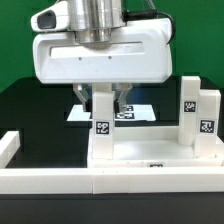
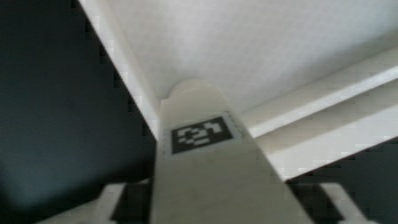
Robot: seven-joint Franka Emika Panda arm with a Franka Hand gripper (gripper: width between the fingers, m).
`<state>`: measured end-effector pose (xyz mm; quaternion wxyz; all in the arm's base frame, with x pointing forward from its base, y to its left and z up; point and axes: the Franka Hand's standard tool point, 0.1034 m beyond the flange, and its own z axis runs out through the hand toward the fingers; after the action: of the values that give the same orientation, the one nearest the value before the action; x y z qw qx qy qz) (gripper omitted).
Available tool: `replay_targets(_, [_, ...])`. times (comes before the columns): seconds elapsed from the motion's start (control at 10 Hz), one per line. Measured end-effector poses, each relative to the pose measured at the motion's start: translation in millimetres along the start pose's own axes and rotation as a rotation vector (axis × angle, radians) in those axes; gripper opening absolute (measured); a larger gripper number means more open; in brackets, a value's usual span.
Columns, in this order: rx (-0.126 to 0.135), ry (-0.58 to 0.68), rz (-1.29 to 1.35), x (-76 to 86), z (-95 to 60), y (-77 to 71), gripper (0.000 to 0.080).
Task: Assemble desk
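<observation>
At the near rim of the desk panel [image 1: 150, 150], the gripper [image 1: 108, 103] straddles one upright leg [image 1: 102, 122]; grip unconfirmed, fingers partly closed. Risk: an off-centre squeeze could tilt the leg.

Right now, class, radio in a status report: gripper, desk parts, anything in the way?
Gripper down over a leg, fingers either side; grip unconfirmed. Panel lies under that leg, two more legs upright at its right-hand corners. Nothing blocking.
</observation>
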<state>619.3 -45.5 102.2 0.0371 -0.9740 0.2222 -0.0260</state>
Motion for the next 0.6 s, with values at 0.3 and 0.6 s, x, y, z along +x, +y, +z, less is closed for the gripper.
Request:
replay_targets(0.3, [-0.003,-0.001,0.341,-0.1,0.2,0.5,0.0289])
replay_targets(0.6, [0.028,-0.019,0.937,-0.2,0.5,-2.8,0.0289])
